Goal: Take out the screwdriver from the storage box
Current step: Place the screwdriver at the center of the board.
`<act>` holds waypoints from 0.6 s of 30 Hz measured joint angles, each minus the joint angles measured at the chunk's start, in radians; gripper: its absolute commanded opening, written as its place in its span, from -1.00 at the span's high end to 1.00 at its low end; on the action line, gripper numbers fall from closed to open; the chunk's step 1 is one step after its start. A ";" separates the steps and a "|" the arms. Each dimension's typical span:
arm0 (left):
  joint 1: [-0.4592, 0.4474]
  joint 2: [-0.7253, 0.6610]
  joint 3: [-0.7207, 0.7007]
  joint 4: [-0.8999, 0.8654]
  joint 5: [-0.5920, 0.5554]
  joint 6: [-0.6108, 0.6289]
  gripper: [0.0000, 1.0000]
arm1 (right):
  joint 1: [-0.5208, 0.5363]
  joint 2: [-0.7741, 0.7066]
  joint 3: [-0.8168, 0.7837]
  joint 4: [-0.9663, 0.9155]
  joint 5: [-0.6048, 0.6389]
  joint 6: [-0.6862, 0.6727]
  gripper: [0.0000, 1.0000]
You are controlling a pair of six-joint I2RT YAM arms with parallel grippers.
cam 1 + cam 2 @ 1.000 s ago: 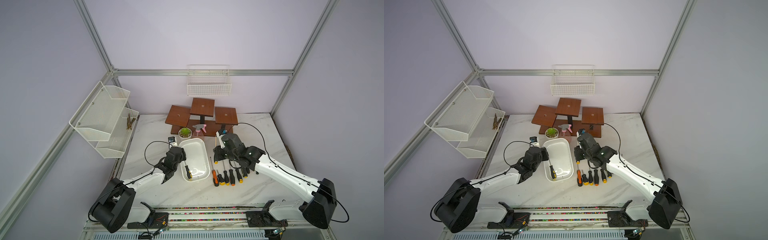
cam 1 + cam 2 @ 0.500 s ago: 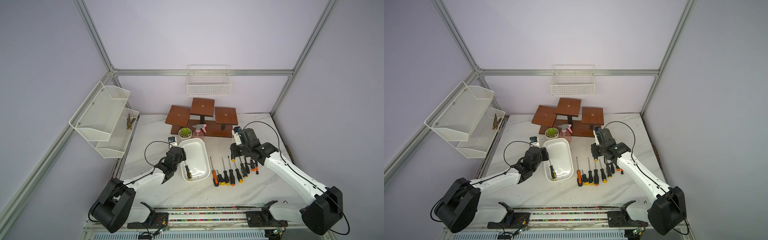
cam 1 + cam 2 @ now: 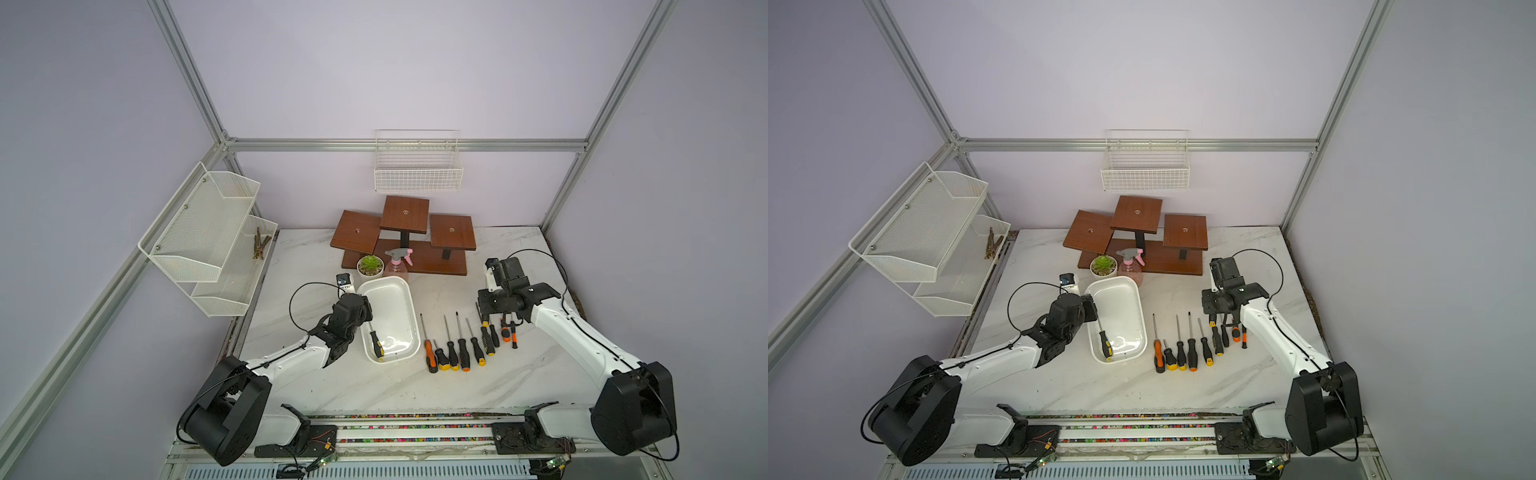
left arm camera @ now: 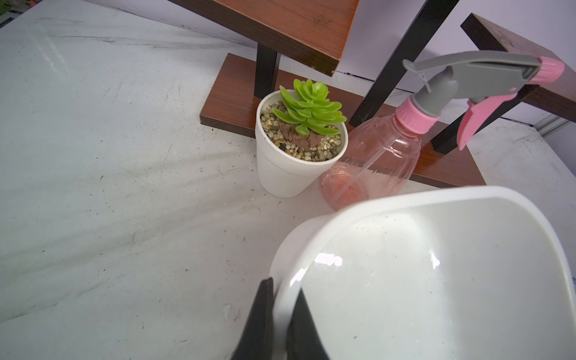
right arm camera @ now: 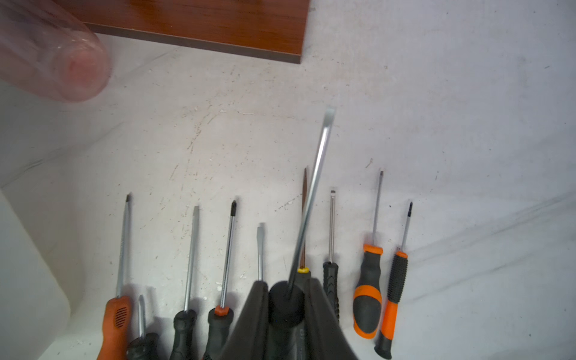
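Right wrist view: right gripper (image 5: pixel 286 285) grips black-handled steel screwdriver (image 5: pixel 311 193) by its handle, probably light and stiff; left gripper (image 4: pixel 280 311) pinches white plastic storage box (image 4: pixel 405 194) rim.

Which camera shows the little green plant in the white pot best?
The left wrist view. There the little plant is close and sharp: green leaves, pebbles, white pot. In both top views the little plant is tiny, beside the pink spray bottle. The right wrist view does not show it.
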 measured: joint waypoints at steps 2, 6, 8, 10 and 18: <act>0.000 0.000 0.000 0.000 0.000 0.000 1.00 | -0.017 0.023 0.000 -0.003 0.014 0.000 1.00; 0.000 0.000 0.000 0.000 0.000 0.000 1.00 | -0.057 0.040 -0.004 -0.003 0.055 0.000 1.00; 0.000 0.000 0.000 0.001 0.000 0.000 1.00 | -0.074 0.040 -0.011 -0.003 0.076 0.000 1.00; 0.000 0.000 0.000 0.001 0.000 0.000 1.00 | -0.087 0.040 -0.022 -0.003 0.094 0.000 1.00; 0.000 -0.002 0.000 0.000 0.000 0.000 1.00 | -0.133 0.040 -0.056 -0.002 0.176 -0.001 1.00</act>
